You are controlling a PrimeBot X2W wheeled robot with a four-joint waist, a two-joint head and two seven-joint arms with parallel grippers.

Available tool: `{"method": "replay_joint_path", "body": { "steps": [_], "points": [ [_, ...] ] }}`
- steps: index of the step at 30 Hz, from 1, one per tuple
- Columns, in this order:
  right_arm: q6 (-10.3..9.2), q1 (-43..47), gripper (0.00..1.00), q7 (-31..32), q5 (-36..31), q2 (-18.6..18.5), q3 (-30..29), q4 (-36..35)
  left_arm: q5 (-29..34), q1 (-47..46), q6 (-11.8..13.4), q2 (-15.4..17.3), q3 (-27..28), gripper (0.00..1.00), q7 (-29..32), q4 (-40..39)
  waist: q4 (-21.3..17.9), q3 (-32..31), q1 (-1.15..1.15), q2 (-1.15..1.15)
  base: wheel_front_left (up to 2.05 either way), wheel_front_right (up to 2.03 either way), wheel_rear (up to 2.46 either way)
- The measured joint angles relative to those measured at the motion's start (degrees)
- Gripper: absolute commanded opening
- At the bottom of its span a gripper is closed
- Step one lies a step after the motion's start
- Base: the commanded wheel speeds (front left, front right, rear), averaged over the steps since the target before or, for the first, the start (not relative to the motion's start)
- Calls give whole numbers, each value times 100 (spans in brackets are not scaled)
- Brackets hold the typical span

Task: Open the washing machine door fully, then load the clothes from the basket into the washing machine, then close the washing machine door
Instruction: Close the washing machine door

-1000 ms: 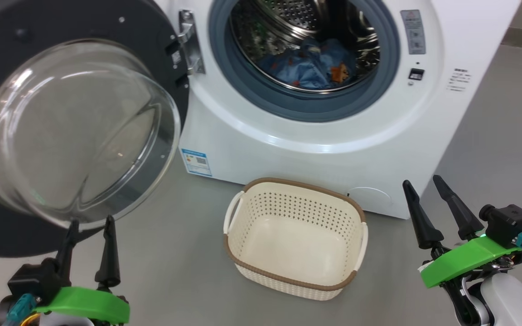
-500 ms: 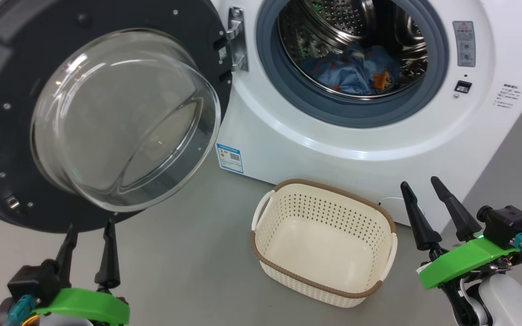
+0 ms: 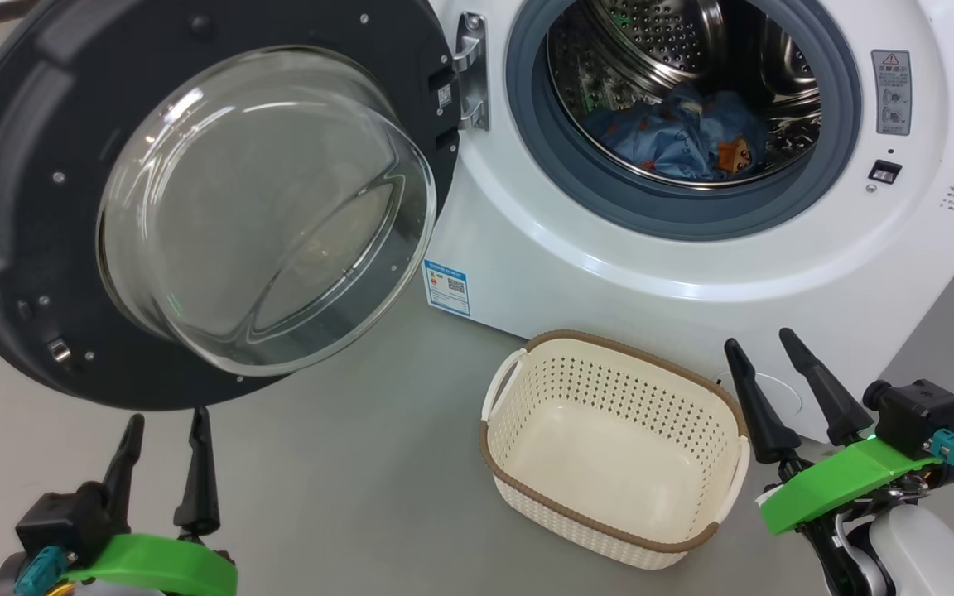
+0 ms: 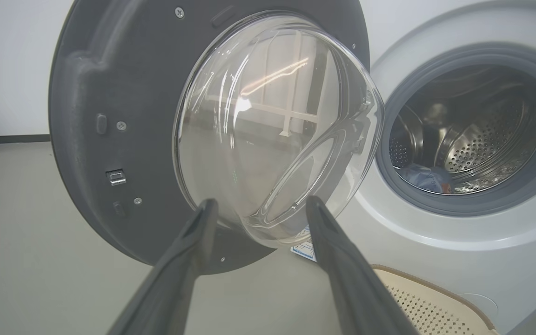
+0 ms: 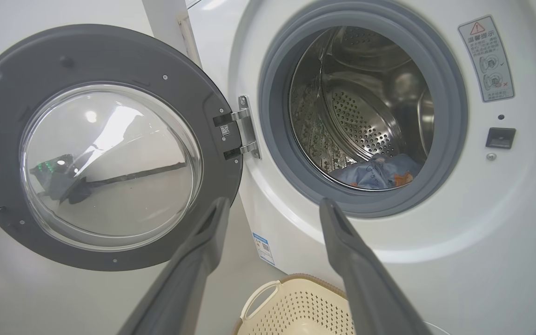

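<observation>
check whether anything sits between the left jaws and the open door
Nothing visible stands between the left gripper and the washing machine door; the basket sits apart, off to the right.

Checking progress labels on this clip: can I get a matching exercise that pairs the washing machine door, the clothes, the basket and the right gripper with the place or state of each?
Things:
1. washing machine door
2. clothes
3. basket
4. right gripper

Places or states:
A. empty, on the floor
B. jaws apart, holding nothing
C. standing wide open
D. lying inside the drum

Pairs: 1-C, 2-D, 3-A, 4-B
</observation>
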Motion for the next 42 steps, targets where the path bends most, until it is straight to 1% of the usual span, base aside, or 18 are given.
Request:
{"method": "replay_joint_path", "body": {
  "steps": [4, 15, 17, 30, 34, 42],
  "points": [
    [0, 0, 100, 0, 1, 0, 11, 12, 0, 0, 43, 0, 1, 100, 0, 0, 10, 1, 0, 0, 0, 0, 0],
    [0, 0, 100, 0, 10, -15, 19, 20, 0, 0, 55, 2, 3, 100, 0, -1, 7, 27, 0, 0, 0, 0, 0],
    [0, 0, 100, 0, 11, -15, 25, 21, 0, 0, 93, 4, 4, 100, 0, -1, 0, 27, 0, 0, 0, 0, 0],
    [0, -1, 100, 0, 49, -15, 27, 34, -1, 0, 96, 24, 10, 100, 0, -3, -73, -21, 0, 0, 0, 0, 0],
    [0, -1, 100, 0, 49, -14, 26, 34, -1, 1, 143, 27, 7, 100, 0, -25, -89, -29, 0, 0, 0, 0, 0],
    [0, -1, 100, 0, 49, -12, 26, 34, -1, 1, 144, 144, 20, 100, 0, -123, -125, -17, 0, 0, 0, 0, 0]
  ]
}}
